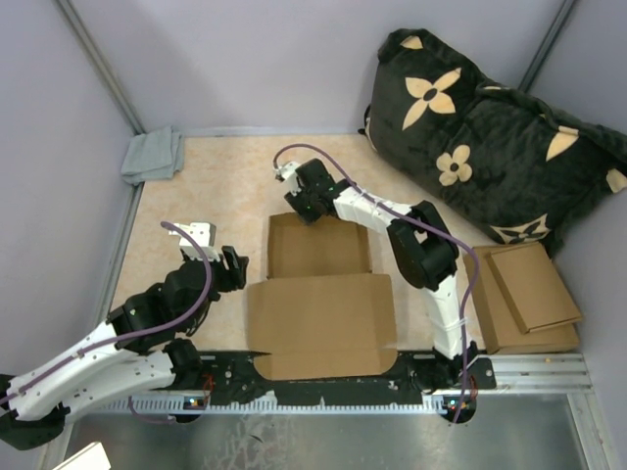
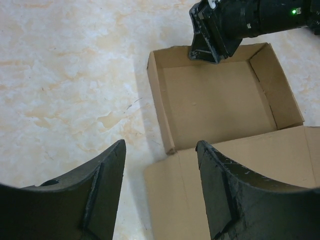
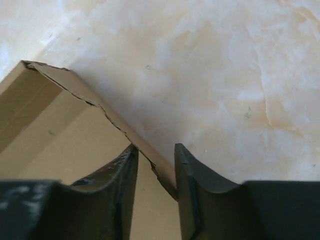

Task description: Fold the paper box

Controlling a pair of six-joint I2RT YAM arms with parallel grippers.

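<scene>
The paper box (image 1: 318, 308) lies in the middle of the table. Its far half forms a shallow tray (image 2: 215, 100) with raised walls, and its wide lid panel (image 1: 323, 338) lies flat toward me. My right gripper (image 1: 306, 208) sits over the tray's far wall. In the right wrist view its fingers (image 3: 154, 150) straddle that torn-edged wall (image 3: 100, 107), which is not yet gripped. My left gripper (image 1: 235, 266) is open and empty. It hovers by the box's left side, with its jaws (image 2: 161, 150) wide apart.
A stack of smaller flat cardboard pieces (image 1: 524, 294) lies at the right. A black cushion with tan flowers (image 1: 490, 137) leans at the back right. A grey cloth (image 1: 154, 155) lies in the back left corner. Grey walls enclose the table.
</scene>
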